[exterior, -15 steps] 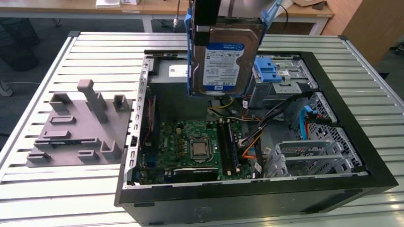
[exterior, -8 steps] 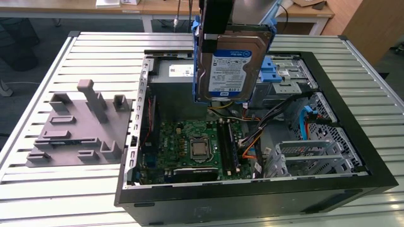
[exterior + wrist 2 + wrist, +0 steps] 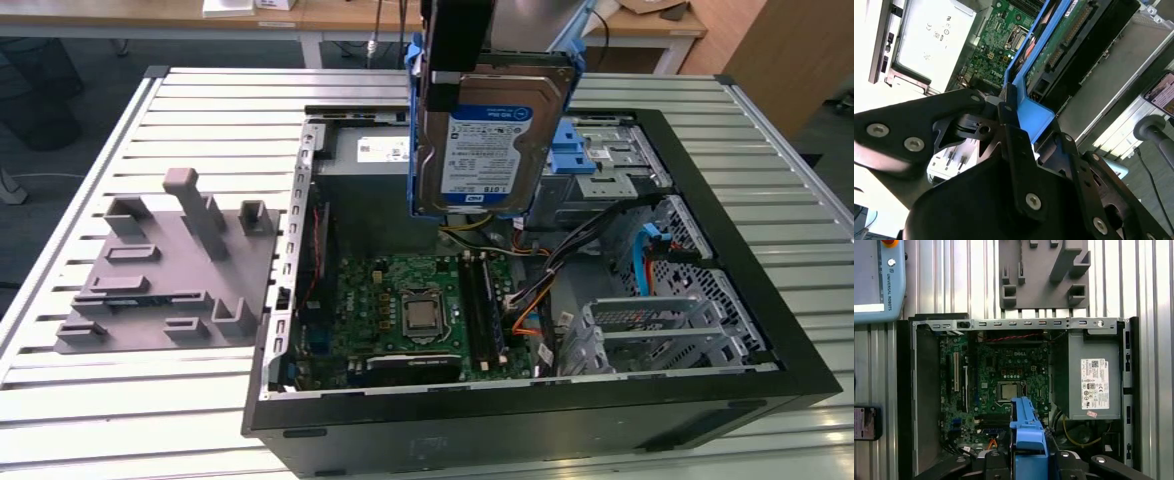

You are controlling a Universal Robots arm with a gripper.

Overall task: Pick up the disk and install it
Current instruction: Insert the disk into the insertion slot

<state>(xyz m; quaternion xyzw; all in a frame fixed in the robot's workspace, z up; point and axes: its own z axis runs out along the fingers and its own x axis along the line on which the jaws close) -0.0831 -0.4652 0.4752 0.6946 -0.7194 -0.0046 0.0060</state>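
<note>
Over the open case [image 3: 534, 425], the disk [image 3: 487, 140] hangs clamped beneath the hand [image 3: 458, 60].

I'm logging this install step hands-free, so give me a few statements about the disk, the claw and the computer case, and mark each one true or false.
1. The claw holds the disk in the air over the computer case. True.
2. The grey fixture stands on the exterior view's left of the case. True.
3. The disk lies flat on the grey fixture. False: it hangs upright in the claw, apart from the fixture.
4. The case is shut with a panel. False: it is open, and its motherboard shows.
</note>
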